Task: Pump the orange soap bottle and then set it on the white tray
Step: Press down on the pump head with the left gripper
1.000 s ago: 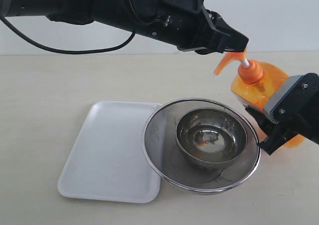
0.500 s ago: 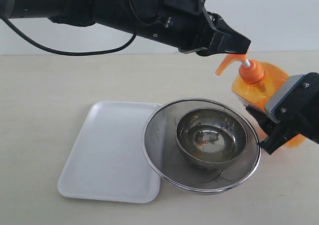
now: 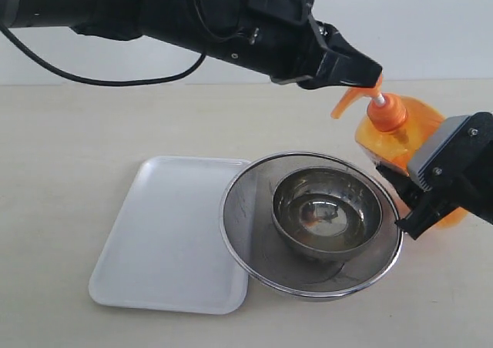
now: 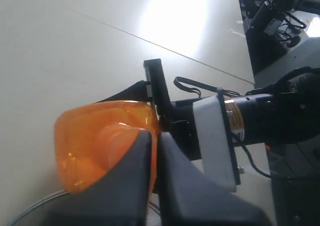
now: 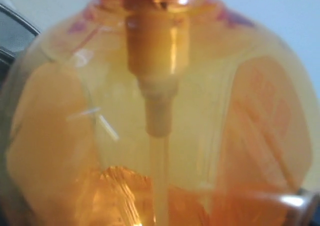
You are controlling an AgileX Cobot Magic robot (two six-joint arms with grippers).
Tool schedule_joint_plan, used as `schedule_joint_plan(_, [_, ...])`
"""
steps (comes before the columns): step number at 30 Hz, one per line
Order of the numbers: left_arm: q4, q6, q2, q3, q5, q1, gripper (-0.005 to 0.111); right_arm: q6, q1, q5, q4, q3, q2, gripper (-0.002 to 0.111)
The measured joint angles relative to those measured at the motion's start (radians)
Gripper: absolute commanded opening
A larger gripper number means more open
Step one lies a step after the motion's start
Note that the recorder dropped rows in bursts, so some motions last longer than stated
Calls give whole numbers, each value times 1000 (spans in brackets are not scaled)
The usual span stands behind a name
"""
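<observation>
The orange soap bottle stands tilted at the right of the table, its pump head pointing left over the strainer. My left gripper reaches across from the upper left, shut, with its tips resting on top of the pump head. In the left wrist view the closed fingers sit against the orange bottle. My right gripper is shut on the bottle's body from the right. The bottle fills the right wrist view and that gripper's fingers do not show there. The white tray lies flat at the lower left.
A round steel mesh strainer holding a steel bowl sits between tray and bottle, overlapping the tray's right edge. The left arm spans the upper part of the exterior view, with a black cable hanging below it.
The left gripper's tips have stayed on the pump head. The bottle and the right gripper have barely moved.
</observation>
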Motion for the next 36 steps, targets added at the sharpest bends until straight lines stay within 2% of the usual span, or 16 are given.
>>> schedule_joint_plan(6, [43,0,-130,11,-20,61,5,32,10,-24,-27,0,0,1])
schedule_joint_plan(10, [43,-2,-147,11,-7,61,5,32,10,-24,-27,0,0,1])
schedule_joint_plan(23, [38,0,-44,11,-3,16,5,32,10,-24,-30,0,0,1])
schedule_joint_plan(36, [-9,9,6,7,7,16,5,19,8,-17,-8,0,0,1])
